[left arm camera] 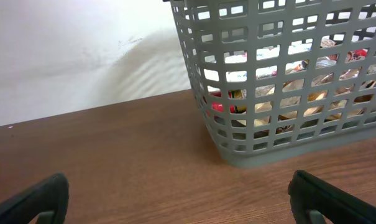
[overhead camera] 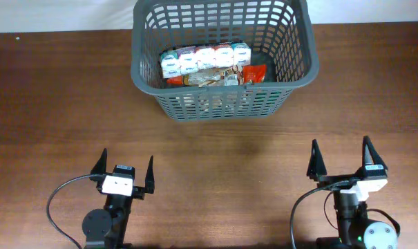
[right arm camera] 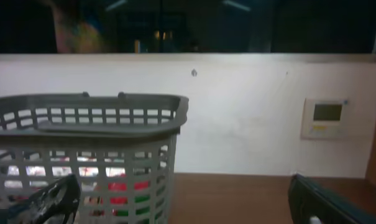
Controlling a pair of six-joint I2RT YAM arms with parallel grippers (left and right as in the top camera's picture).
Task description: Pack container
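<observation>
Thermostat (right arm camera: 326, 117) behind container (right arm camera: 113, 124), right-wrist only

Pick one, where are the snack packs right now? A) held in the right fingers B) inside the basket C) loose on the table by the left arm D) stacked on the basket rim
B: the overhead view shows the packs lying on the bottom of the basket, while the left gripper and right gripper sit open and empty near the table's front edge.

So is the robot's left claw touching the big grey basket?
Apart. The overhead view shows the left gripper open near the table's front edge, with a wide stretch of bare table between it and the basket.
</observation>
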